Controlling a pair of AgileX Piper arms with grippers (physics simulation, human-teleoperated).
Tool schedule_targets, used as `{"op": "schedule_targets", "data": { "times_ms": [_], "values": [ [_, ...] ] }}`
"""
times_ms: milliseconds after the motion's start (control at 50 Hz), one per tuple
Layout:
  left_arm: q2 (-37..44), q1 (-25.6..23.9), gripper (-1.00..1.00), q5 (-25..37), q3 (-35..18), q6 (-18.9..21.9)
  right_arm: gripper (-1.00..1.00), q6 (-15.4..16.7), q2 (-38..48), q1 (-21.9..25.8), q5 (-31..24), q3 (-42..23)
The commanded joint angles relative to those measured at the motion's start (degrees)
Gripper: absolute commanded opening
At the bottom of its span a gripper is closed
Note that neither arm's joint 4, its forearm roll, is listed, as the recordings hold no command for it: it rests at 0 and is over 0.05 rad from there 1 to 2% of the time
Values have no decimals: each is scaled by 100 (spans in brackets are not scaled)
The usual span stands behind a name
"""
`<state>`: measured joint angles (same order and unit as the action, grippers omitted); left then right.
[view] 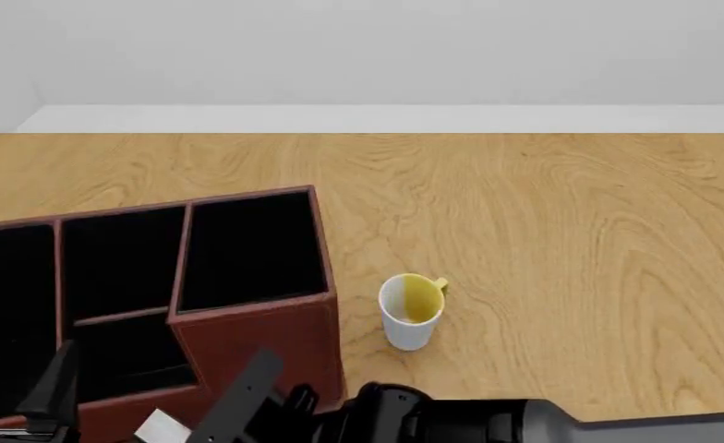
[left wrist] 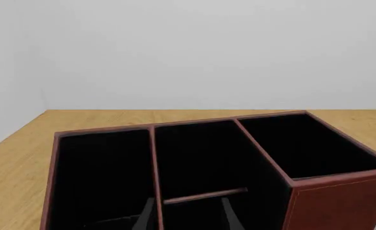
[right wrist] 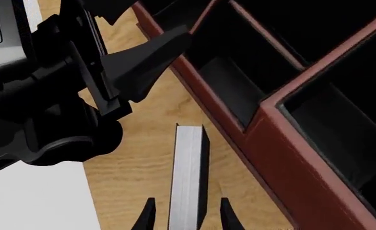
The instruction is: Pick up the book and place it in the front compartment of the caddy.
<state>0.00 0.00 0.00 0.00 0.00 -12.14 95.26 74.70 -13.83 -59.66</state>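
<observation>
The book (right wrist: 188, 177) shows edge-on as a thin light-grey strip with a dark cover, over the table strip between the caddy (right wrist: 303, 158) and the table's near edge. My right gripper (right wrist: 186, 213) is open, a finger on each side of the book with a slim gap of wood showing. In the front view the book (view: 159, 427) is a small white patch ahead of the right gripper (view: 214, 415). The red-brown caddy (view: 263, 341) stands front left. My left gripper (left wrist: 186, 213) hangs open and empty over the caddy's (left wrist: 332, 191) lower-walled front section (view: 128, 355).
A white mug with a yellow inside (view: 412, 309) stands just right of the caddy. The left arm's body and fingers (right wrist: 146, 57) sit close beside the book and the right gripper. The table's near edge (right wrist: 86, 191) runs right next to the book.
</observation>
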Motion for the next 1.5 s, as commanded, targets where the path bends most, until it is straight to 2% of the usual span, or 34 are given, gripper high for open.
{"op": "schedule_targets", "data": {
  "times_ms": [20, 280, 300, 640, 800, 1080, 1500],
  "values": [
    [0, 0, 100, 0, 0, 0, 100, -23, 189, 37, 46, 37],
    [0, 0, 100, 0, 0, 0, 100, -98, 355, 203, -8, -44],
    [0, 0, 100, 0, 0, 0, -100, -106, 350, 210, -12, -47],
    [0, 0, 100, 0, 0, 0, -100, 13, 74, 174, -185, -98],
    [0, 0, 100, 0, 0, 0, -100, 80, -472, 166, -623, -305],
    [0, 0, 100, 0, 0, 0, -100, 125, -810, 383, -1036, -510],
    [0, 0, 100, 0, 0, 0, -100, 439, -1689, 107, -1676, -370]
  ]
}}
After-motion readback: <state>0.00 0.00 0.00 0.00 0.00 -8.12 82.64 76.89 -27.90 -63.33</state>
